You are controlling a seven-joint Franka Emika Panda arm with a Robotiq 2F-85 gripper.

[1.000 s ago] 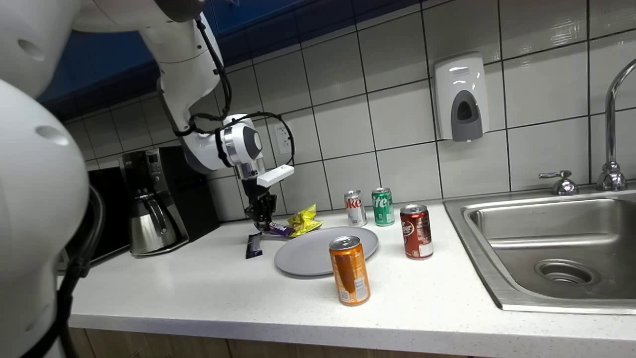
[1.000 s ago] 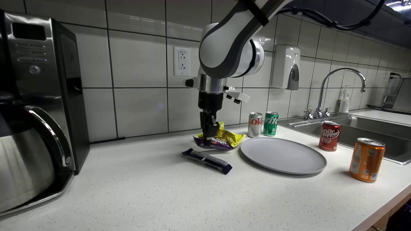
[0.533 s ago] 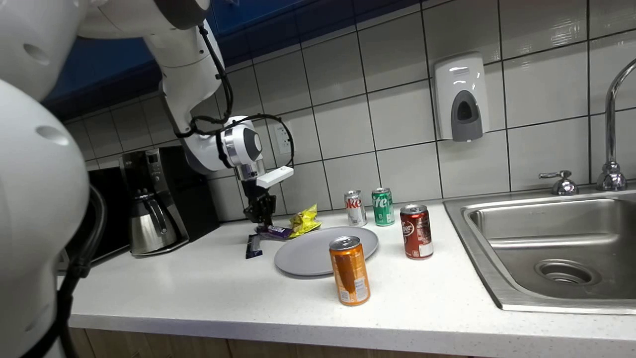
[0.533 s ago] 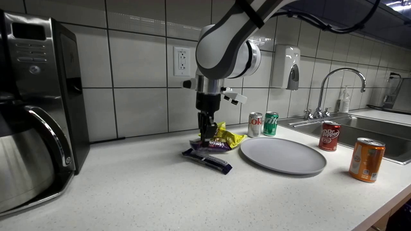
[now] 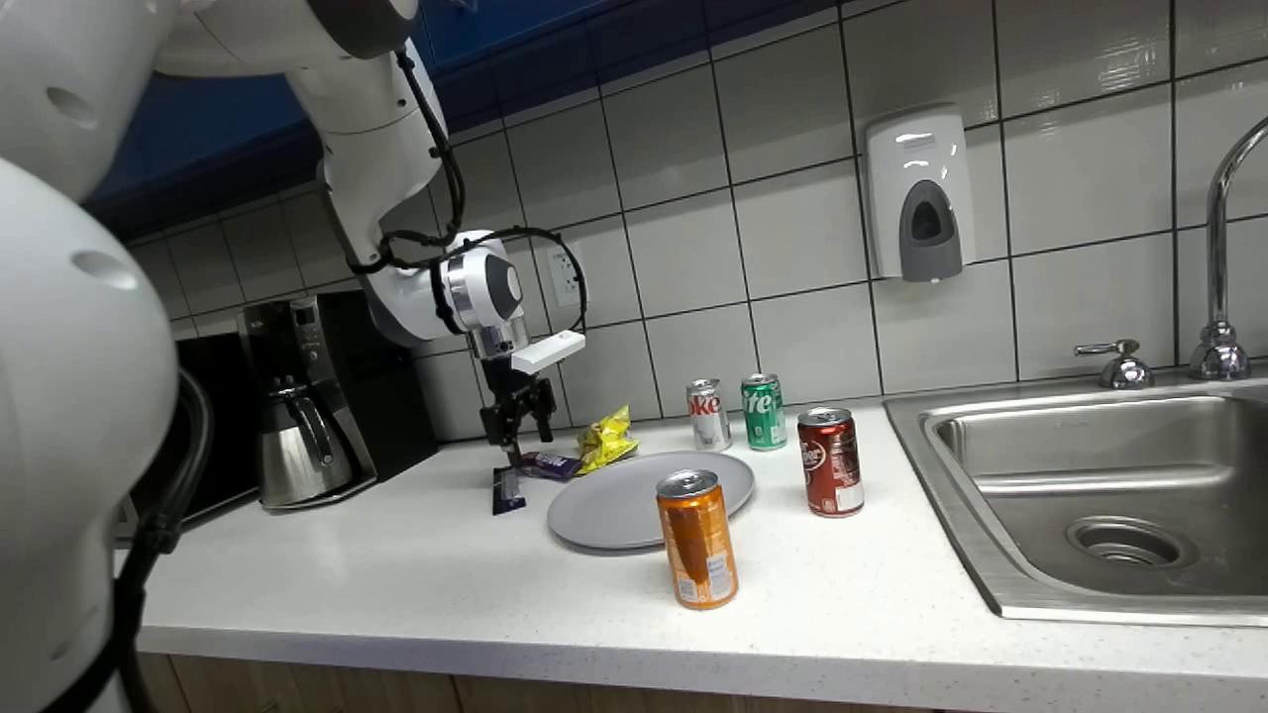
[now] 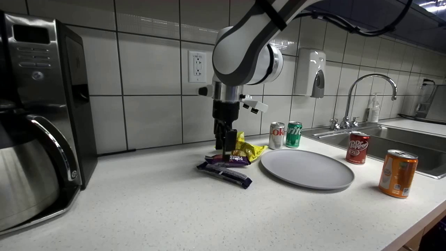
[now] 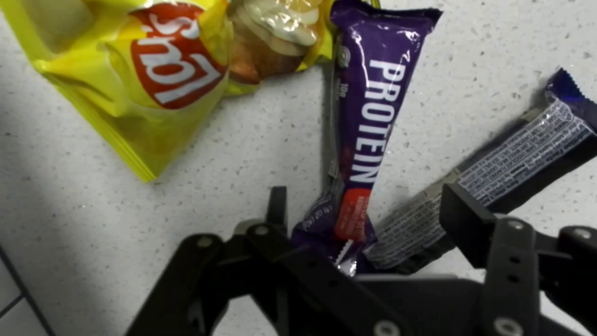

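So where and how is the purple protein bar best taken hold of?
Probably pinch the purple protein bar across its mid-length, end effector straight down from above. It looks long and narrow, with counter showing on both sides there; the chip bag crowds its upper end in the wrist view, and the dark bar its lower end.

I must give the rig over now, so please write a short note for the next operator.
Tool: open, holding nothing; in the wrist view, one end of the purple bar shows between its jaws.
Things: dark bar and yellow chip bag near the purple bar, all on the counter.
Done: purple bar rests ungripped.
Left, as I judge: tool not yet lifted clear.
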